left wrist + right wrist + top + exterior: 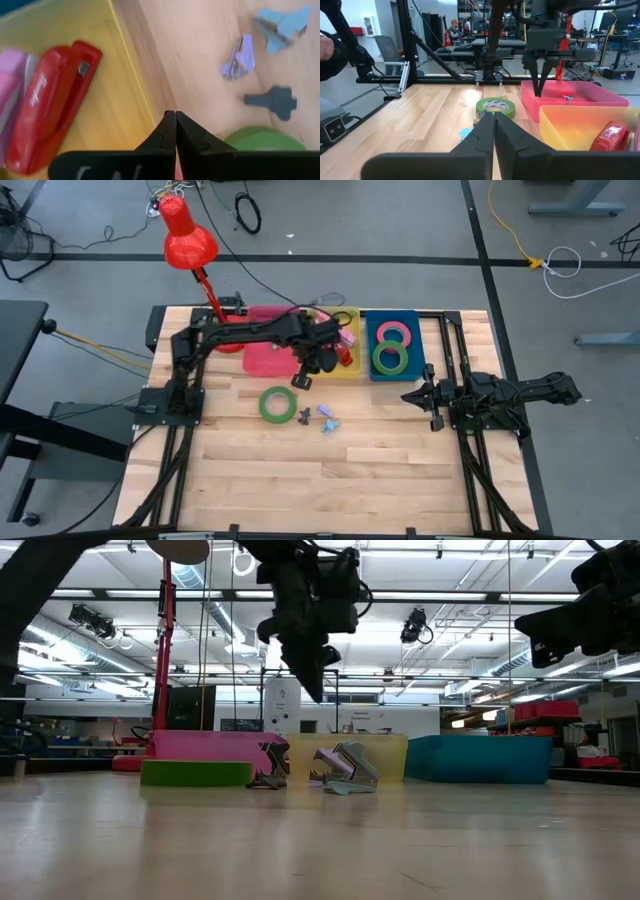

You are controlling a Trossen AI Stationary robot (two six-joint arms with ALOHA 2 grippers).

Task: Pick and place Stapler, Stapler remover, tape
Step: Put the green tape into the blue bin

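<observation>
A green tape ring (277,403) lies flat on the table and also shows in the low view (195,772). A red-pink tape ring (395,332) and a second green one (388,358) lie in the blue bin (415,340). A red stapler (45,115) lies in the yellow bin (120,75). A dark staple remover (272,100), a purple one (240,57) and a light blue one (282,25) lie on the table to the right of the green ring. My left gripper (302,380) is shut and empty, pointing down above the table by the yellow bin's near edge. My right gripper (410,395) is shut and empty at the table's right.
A pink bin (265,350) stands to the left of the yellow bin at the far side. A red desk lamp (185,235) stands at the far left corner. Bare wood lies on the near half of the table. People sit in the room beyond the table (454,27).
</observation>
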